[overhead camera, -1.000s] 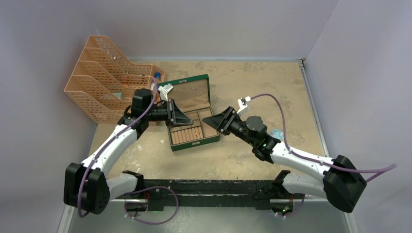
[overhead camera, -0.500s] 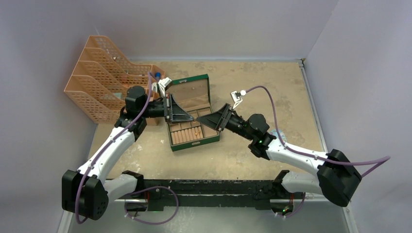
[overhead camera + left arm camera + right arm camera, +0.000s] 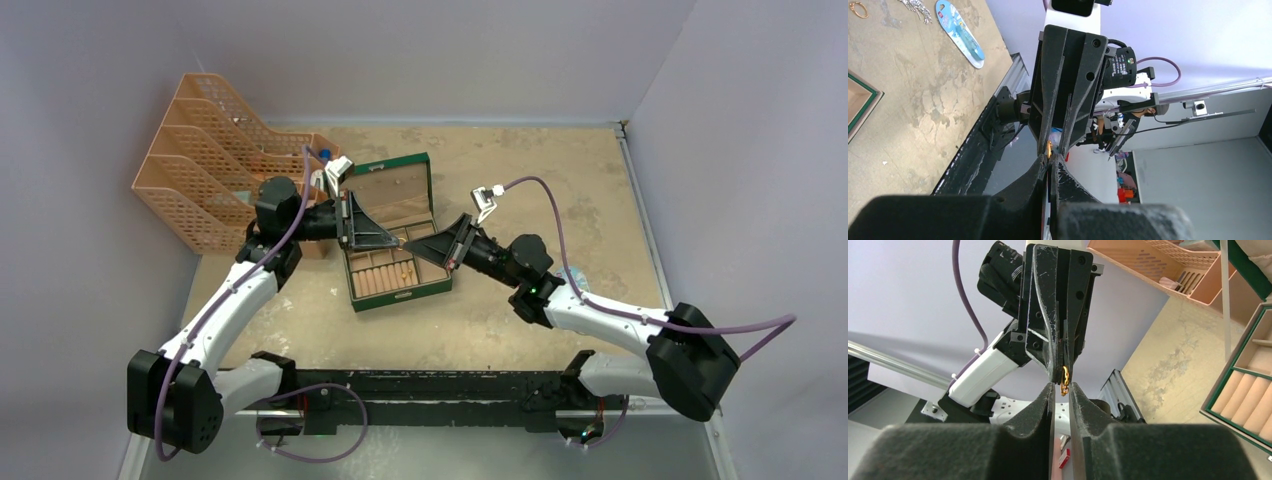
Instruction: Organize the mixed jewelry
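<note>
My left gripper is shut on a tiny gold ring, pinched at its very tips. It meets my right gripper tip to tip above the open green box. The right gripper's fingers stand on either side of the hanging ring with a narrow gap showing between them. From the left wrist the ring shows as a gold sliver between both pairs of tips. Another gold ring and a silvery tangle lie on the table.
A light-blue oval packet lies beside the loose jewelry, at the right arm's wrist. Orange mesh file racks stand at the back left, close behind the left arm. The box has tan rolls in its front compartment.
The right gripper moved left over the box to the left gripper's tips and narrowed its jaws around the ring. The left gripper rose and turned slightly, still shut on the ring.
</note>
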`<state>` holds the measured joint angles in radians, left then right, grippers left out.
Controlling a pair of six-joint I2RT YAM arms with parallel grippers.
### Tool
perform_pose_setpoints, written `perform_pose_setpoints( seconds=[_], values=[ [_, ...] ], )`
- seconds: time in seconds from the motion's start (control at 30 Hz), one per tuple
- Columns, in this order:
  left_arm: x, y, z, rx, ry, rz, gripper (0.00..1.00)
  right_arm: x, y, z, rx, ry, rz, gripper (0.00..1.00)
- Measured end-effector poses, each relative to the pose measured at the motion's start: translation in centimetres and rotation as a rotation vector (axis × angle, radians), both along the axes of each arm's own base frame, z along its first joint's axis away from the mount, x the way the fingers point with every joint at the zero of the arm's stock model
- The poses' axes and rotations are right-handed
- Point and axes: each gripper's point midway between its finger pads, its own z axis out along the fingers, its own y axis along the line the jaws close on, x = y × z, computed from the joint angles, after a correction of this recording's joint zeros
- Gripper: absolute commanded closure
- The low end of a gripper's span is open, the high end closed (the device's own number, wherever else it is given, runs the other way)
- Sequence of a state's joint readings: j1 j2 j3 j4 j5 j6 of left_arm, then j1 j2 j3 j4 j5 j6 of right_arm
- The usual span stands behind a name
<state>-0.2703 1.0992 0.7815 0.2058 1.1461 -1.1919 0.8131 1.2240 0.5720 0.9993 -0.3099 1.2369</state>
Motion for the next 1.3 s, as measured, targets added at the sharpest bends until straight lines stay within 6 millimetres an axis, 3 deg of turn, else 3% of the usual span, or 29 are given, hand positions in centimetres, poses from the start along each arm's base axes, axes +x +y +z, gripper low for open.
perform_pose_setpoints(
  seconds=[0.43, 0.63, 0.7, 0.87, 1.0, 1.1, 1.2, 1.3],
  values=[
    [0.0, 0.0, 0.2, -0.005, -0.014, -0.002, 0.99, 0.0, 0.0, 0.1, 0.009, 0.018, 0.003, 1.0],
    [0.0, 0.2, -0.1, 0.016, -0.037, 0.047, 0.5, 0.1, 0.0, -0.3, -0.006, 0.022, -0.002, 1.0],
    [0.3, 0.5, -0.5, 0.045, -0.05, 0.1, 0.44, 0.3, 0.2, -1.1, -0.041, 0.024, -0.008, 1.0],
    [1.6, 2.0, -2.2, 0.167, -0.082, 0.283, 0.41, 1.8, 0.6, -3.0, -0.203, 0.011, -0.06, 1.0],
    [4.0, 4.7, -4.1, 0.365, -0.104, 0.481, 0.41, 4.2, 1.4, -3.6, -0.374, -0.021, -0.138, 1.0],
    [5.1, 6.7, -5.0, 0.485, -0.13, 0.587, 0.41, 4.9, 2.4, -5.0, -0.507, -0.027, -0.166, 1.0],
    [5.6, 8.7, -6.1, 0.589, -0.152, 0.669, 0.41, 4.5, 4.2, -7.8, -0.67, -0.014, -0.154, 1.0],
    [5.9, 10.4, -6.7, 0.662, -0.164, 0.736, 0.41, 4.0, 4.8, -11.4, -0.832, 0.02, -0.144, 1.0]
  ],
)
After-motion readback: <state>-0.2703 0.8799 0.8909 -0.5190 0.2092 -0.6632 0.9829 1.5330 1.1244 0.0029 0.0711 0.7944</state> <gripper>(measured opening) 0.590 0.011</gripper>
